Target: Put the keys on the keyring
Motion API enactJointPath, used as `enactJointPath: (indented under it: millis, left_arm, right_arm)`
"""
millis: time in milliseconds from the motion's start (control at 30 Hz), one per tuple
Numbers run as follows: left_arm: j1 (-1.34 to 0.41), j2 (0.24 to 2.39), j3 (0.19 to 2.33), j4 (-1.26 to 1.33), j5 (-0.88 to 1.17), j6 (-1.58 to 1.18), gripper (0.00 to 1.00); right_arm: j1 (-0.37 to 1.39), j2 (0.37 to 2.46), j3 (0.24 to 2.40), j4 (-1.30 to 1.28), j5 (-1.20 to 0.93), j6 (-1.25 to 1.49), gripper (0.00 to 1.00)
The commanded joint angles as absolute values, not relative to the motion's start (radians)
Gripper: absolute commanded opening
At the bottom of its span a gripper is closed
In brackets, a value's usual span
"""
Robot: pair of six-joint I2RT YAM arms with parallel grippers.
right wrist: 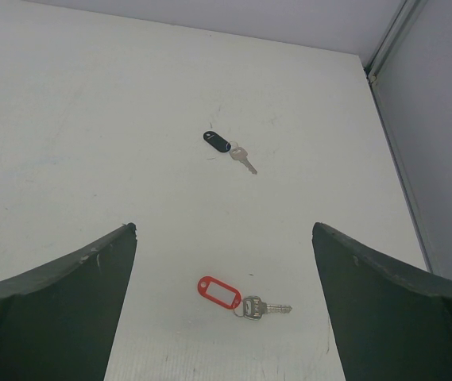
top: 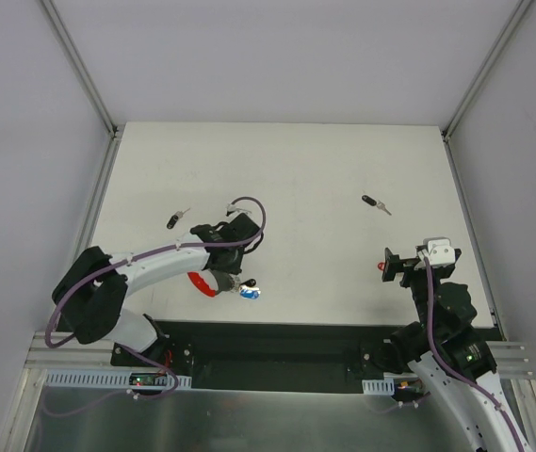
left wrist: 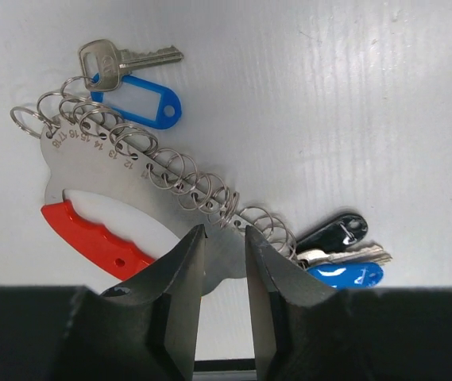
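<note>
L hand (left wrist: 224, 238): dark matte wedge-shaped fingers (left wrist: 179, 294), tips only narrowly parted. Rounded lower lobe of keyring (left wrist: 102, 171) sits right betw. the tips. Can't tell whether they pinch it or just bracket it.

Keyring = flat grey metal plate, D-shaped w/ cut-out and stamped nos. along the curved edge. Row of small wire split rings (left wrist: 186, 181) threaded through holes there. Glossy red plastic band (left wrist: 90, 238), wavy-edged, runs along one side, just L of the fingers in wrist view. Whole thing lies flat on white desk (top: 324, 245), near edge, L of centre, under L arm's wrist.

Hanging on the rings:
- Far end: plain silver key (left wrist: 122, 59) w/ blue oval tag (left wrist: 142, 101).
- End nearest the fingers: black-headed key (left wrist: 338, 230), another silver blade and a second blue tag (left wrist: 345, 275), bunched and touching.

R hand (right wrist: 224, 230): fingers spread wide, nothing betw. them, hanging over R side of desk. Just ahead of it lies red-tagged key (right wrist: 219, 291), a smooth red oval tag w/ small silver key. Beyond that, loose key (right wrist: 227, 148) w/ black plastic head and short silver blade, alone on bare desk.

2nd loose key (top: 178, 219), same sort, lies on far side of L arm, well apart from keyring. L forearm + purple cable (top: 247, 199) sit betw. that key and the keyring.
</note>
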State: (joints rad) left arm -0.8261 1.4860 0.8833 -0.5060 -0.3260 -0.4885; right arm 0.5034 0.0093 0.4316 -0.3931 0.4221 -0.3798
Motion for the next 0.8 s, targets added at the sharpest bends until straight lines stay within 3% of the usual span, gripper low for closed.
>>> enactJointPath:
  millis: [0,233,767]
  left_arm:
    - [-0.842,1.391,0.851,-0.514,-0.344,-0.563,0.25]
    - [-0.845,1.419,0.816,-0.492,-0.316,-0.577,0.16]
    - [-0.844,1.499,0.819,-0.445,-0.339,-0.555,0.15]
  right_arm:
    - [0.500,-0.120,0.431,-0.348,0.430,-0.387,0.96]
    - [0.502,-0.120,0.431,-0.348,0.428,-0.387,0.96]
    - [0.502,-0.124,0.431,-0.351,0.436,-0.387,0.96]
